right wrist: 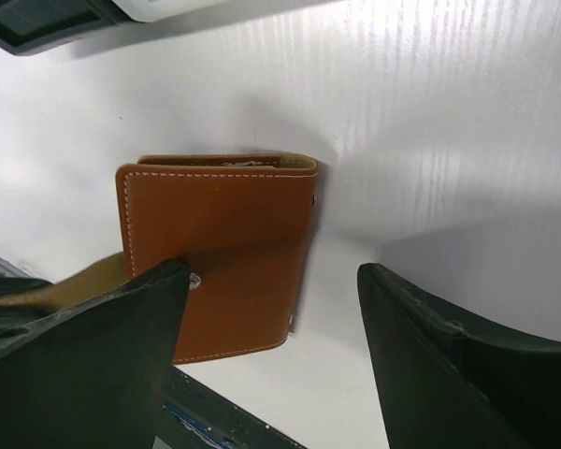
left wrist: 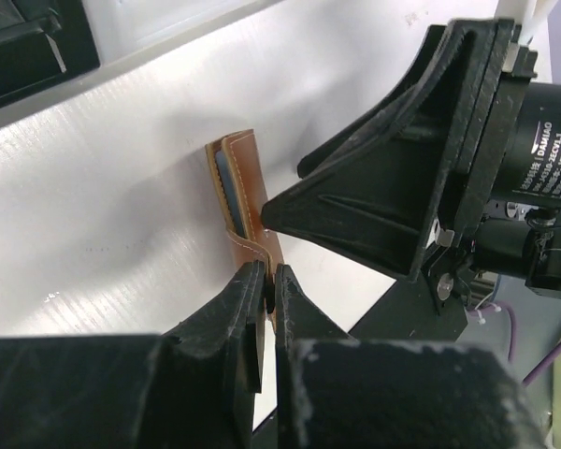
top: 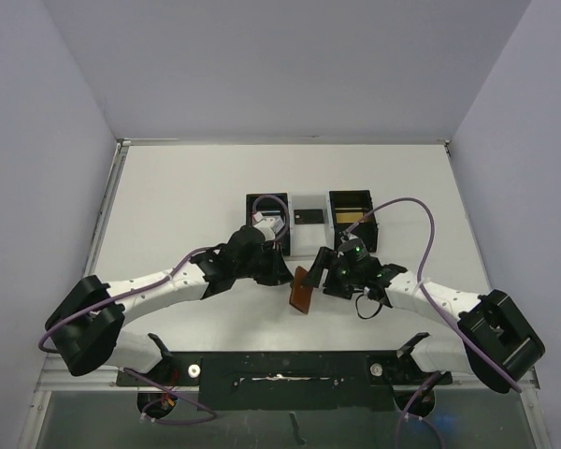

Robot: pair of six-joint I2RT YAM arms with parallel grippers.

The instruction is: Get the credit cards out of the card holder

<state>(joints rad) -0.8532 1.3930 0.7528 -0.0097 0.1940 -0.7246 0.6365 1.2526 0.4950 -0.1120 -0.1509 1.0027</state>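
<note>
Left gripper [left wrist: 269, 281] clamping the card holder [top: 303, 289] and filling its left approach, right gripper [right wrist: 271, 281] gaping around its right side, tray [top: 251, 213] blocking far centre, bare table [top: 168, 206] lying open far left and far right

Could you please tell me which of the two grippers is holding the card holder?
The left gripper: it is shut on the snap tab of the card holder, whereas the right gripper stands open, gripping nothing.
</note>
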